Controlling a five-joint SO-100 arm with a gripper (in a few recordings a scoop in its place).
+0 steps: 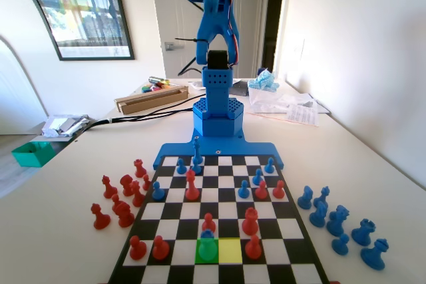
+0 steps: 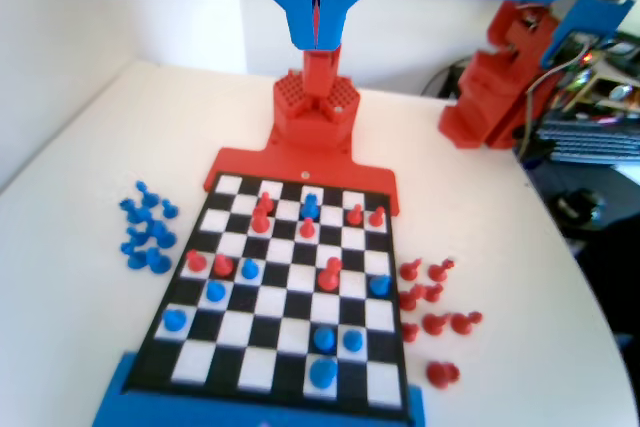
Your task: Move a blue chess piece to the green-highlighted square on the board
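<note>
A tall blue chess piece [image 1: 207, 245] with a wide head stands on the green-highlighted square [image 1: 198, 256], in the second row from the near edge of the board [image 1: 126, 257] in the fixed view, and looks greenish under the tint. In the wrist view the same piece [image 2: 311, 204] sits near the board's [image 2: 285, 302] far end. My gripper [image 2: 316, 17] hangs high above the board, apart from every piece. Its jaws are pressed together with nothing between them.
A yellow square [image 1: 229, 251] lies just right of the green one. Red pawns [image 1: 208, 222] [image 1: 253, 247] stand close around it. Several blue pieces [image 1: 339, 221] rest off-board on the right and red ones [image 1: 116, 201] on the left. A cardboard box [image 1: 150, 98] lies behind the arm.
</note>
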